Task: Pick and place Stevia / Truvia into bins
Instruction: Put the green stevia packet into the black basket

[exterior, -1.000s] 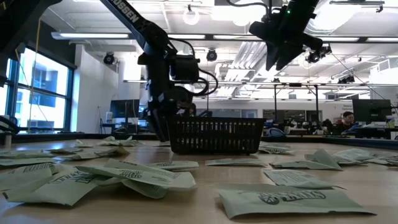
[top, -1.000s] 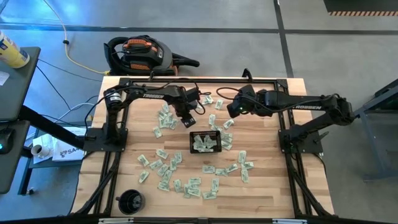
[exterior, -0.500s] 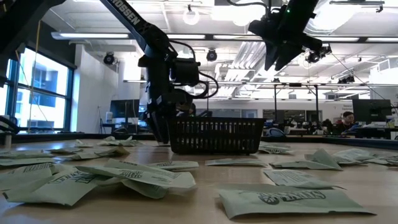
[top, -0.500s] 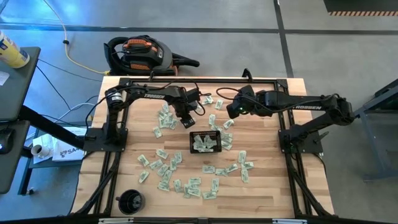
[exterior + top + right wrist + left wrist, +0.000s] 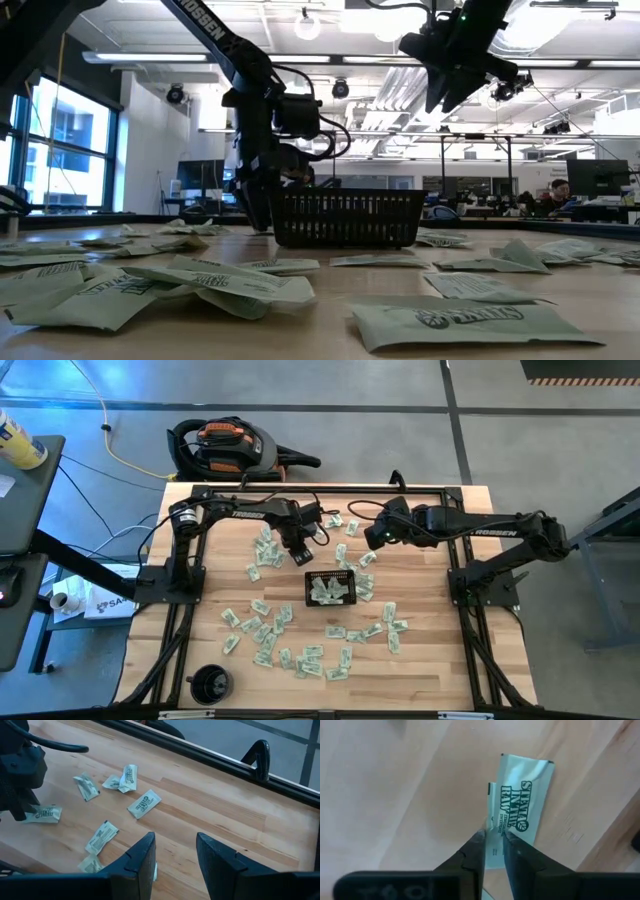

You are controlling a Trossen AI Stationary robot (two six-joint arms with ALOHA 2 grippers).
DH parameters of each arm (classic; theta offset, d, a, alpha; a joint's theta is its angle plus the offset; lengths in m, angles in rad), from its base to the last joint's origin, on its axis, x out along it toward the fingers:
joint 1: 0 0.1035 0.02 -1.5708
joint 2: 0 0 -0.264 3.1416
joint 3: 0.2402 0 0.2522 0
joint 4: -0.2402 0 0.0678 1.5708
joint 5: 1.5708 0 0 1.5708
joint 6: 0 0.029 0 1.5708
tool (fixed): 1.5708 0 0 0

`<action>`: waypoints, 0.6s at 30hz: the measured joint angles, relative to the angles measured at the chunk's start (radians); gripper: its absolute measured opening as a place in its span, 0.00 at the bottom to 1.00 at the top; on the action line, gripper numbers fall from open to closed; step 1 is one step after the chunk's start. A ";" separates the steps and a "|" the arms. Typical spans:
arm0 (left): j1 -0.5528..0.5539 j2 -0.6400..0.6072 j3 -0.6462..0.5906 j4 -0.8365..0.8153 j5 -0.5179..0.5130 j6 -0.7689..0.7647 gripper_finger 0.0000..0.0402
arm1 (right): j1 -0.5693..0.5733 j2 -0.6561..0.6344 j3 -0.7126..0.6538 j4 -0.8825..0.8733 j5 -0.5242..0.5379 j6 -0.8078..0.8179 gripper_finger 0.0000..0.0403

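Pale green paper sachet point(image 5: 520, 805), flat, rectangular, in left end effector point(image 5: 492, 836) fingertips

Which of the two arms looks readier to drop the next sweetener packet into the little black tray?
The left. Its pincer is down at the table, closed on a packet close to the black tray. The right pincer hangs open and empty above the table.
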 joint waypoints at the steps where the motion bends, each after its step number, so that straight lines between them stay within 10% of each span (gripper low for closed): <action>1: 0.000 0.000 0.000 -0.001 -0.002 0.003 0.22 | 0.000 0.000 0.000 0.000 0.000 0.000 0.33; 9: 0.000 0.002 0.100 -0.142 -0.095 0.037 0.06 | 0.000 0.000 0.000 0.000 0.001 0.000 0.33; 18: 0.000 0.002 0.281 -0.253 -0.127 0.061 0.11 | 0.000 0.000 0.000 0.000 0.007 -0.006 0.33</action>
